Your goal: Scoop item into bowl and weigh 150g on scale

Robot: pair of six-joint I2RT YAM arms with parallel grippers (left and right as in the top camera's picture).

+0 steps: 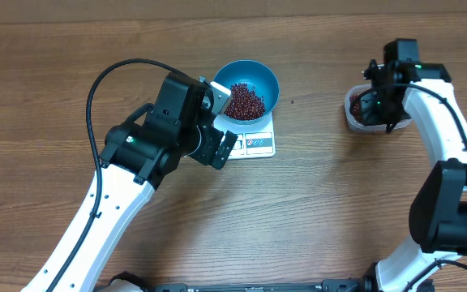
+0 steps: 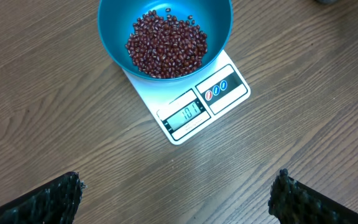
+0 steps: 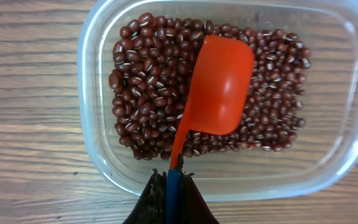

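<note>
Right end effector [image 3: 168,190] pinches the handle of the orange scoop [image 3: 219,87]; left end effector [image 2: 179,199] spread wide, empty, above the worktop [image 1: 314,211] near the scale [image 2: 229,93]. Blue bowl [image 2: 114,37] sits on the scale, part-filled; display shows 101, so short of target. In the clear tub [image 3: 95,143], the scoop lies empty on the beans [image 3: 148,81]. Dig the lip under, take a modest load, lift level, tip slowly while watching the display.
</note>
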